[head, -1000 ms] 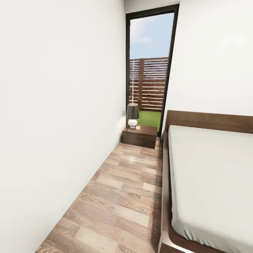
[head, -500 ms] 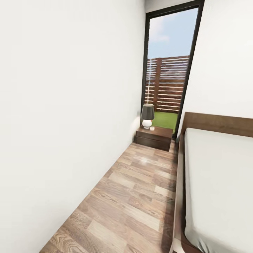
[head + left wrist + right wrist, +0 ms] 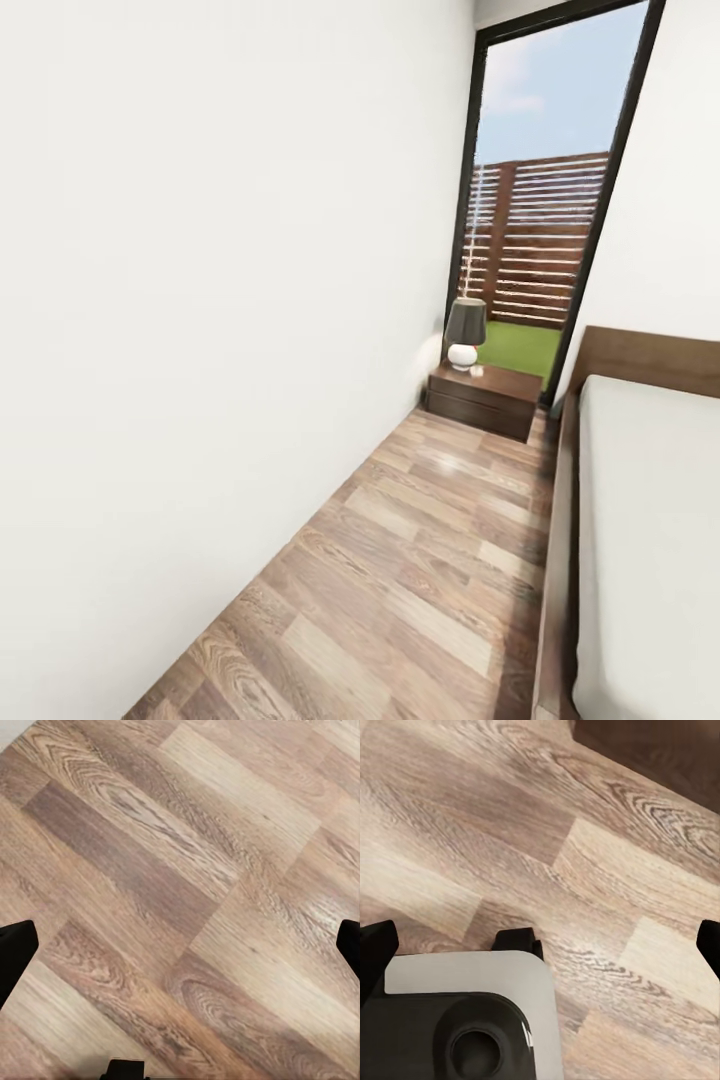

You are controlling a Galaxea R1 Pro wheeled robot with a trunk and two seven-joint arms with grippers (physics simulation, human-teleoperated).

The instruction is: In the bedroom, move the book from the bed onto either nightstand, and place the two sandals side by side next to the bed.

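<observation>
Hanging over bare floor, my left claw (image 3: 180, 945) has its dark fingertips (image 3: 15, 952) spread far apart at the two edges of its own camera picture, with nothing between them but wood planks (image 3: 187, 870). My right claw (image 3: 540, 945) is spread just as wide and equally bare; under it I see the same planks, a grey and black part of my own body (image 3: 465, 1020), and a dark brown strip at the far corner that I cannot identify.

Out beyond the claws, from my head camera, a narrow aisle of floor (image 3: 420, 560) runs ahead between a white wall (image 3: 200, 300) on my left and the bed (image 3: 650, 520) on my right, its grey mattress framed in dark wood. At the far end, well away from both claws, stands a nightstand (image 3: 485, 398) with a small lamp (image 3: 465, 333) on it, in front of a tall window (image 3: 545, 200) that looks onto a fence and grass.

The book and the sandals are nowhere in these pictures, so I cannot say where they lie. I judge this to be the travelling and searching step, with nothing picked up yet. Next I keep turning left, toward the white wall, to find the book before either claw reaches for anything.
</observation>
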